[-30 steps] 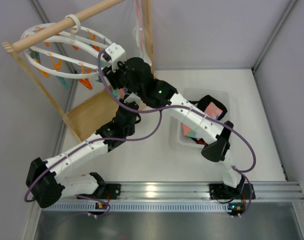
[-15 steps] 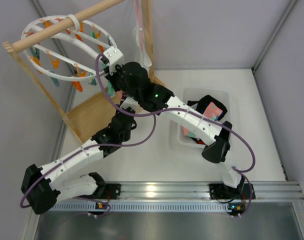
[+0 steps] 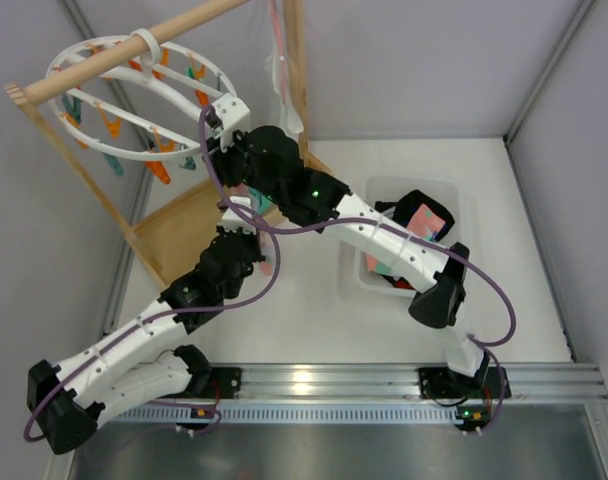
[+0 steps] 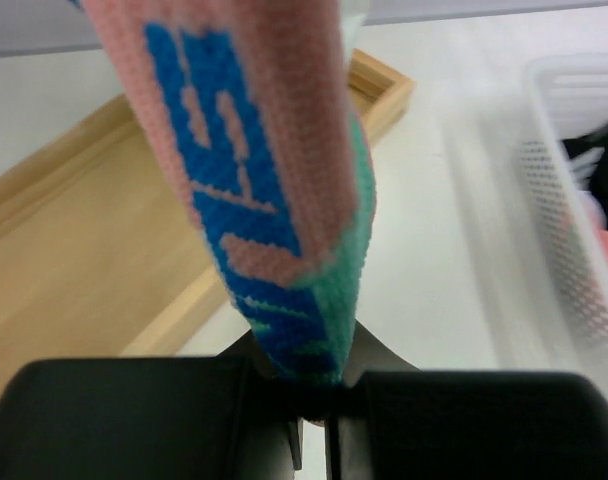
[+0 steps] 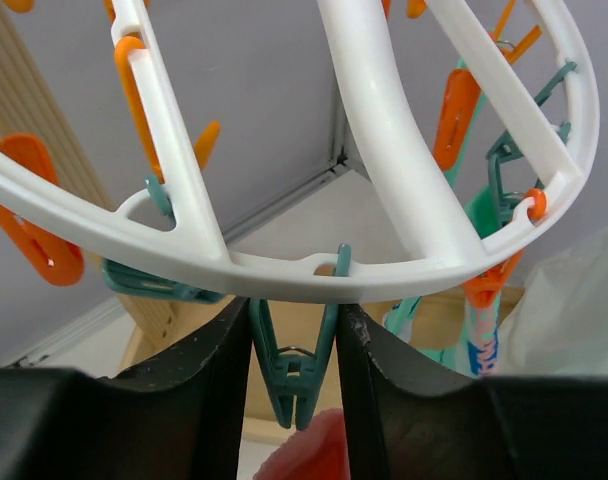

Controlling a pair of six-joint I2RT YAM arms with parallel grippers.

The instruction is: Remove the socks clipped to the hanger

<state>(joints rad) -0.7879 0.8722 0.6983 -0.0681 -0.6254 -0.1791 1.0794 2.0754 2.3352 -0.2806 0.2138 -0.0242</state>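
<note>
The left gripper [image 4: 319, 392] is clamped on the lower end of a pink, blue and teal sock [image 4: 254, 180], which stretches up and away from the jaws above a shallow wooden tray [image 4: 84, 260]. The right gripper [image 5: 294, 365] has its jaws apart on either side of a teal clip [image 5: 300, 402], close against its two arms; I cannot tell whether they press it. That clip hangs from the rim of the hanger [image 5: 384, 150], a white ring with cross bars and other orange and teal clips. At the ring's right edge a second sock [image 5: 479, 345] hangs under an orange clip. The hanger hooks over a wooden rail [image 3: 94, 65] at the table's far left. Right of both grippers a white bin [image 3: 356, 280] holds more socks [image 3: 424, 220].
</note>
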